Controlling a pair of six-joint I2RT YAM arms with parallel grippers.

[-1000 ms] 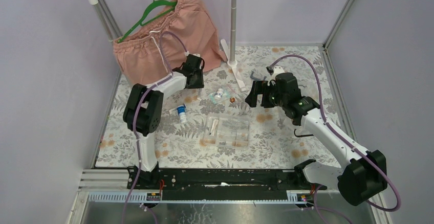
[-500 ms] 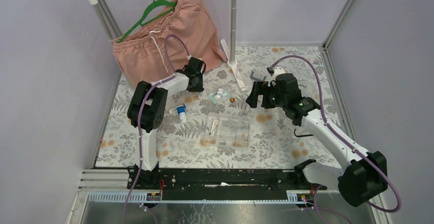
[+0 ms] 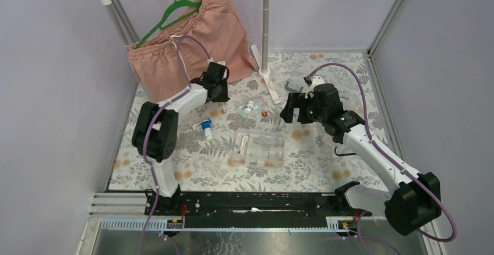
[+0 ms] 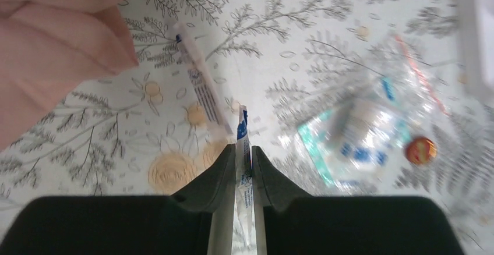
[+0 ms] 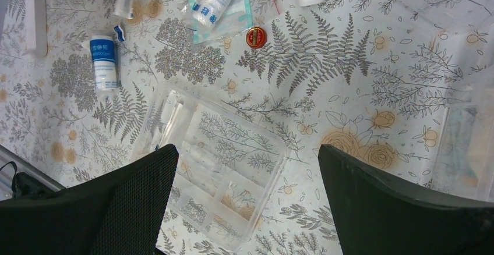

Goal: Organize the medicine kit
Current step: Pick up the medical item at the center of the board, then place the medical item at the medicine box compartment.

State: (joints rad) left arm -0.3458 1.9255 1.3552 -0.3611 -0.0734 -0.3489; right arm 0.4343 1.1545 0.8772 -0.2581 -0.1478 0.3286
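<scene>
At the left pincer (image 4: 243, 149), two slim sachets (image 4: 201, 92).

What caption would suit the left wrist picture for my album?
Left gripper pinches a thin blue-and-white sachet; a bagged bottle lies nearby on the floral table.

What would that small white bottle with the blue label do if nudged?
The small white bottle with the blue label lies on its side, so it would probably roll. It looks like stiff plastic, likely light and easy to pinch without crushing.
</scene>
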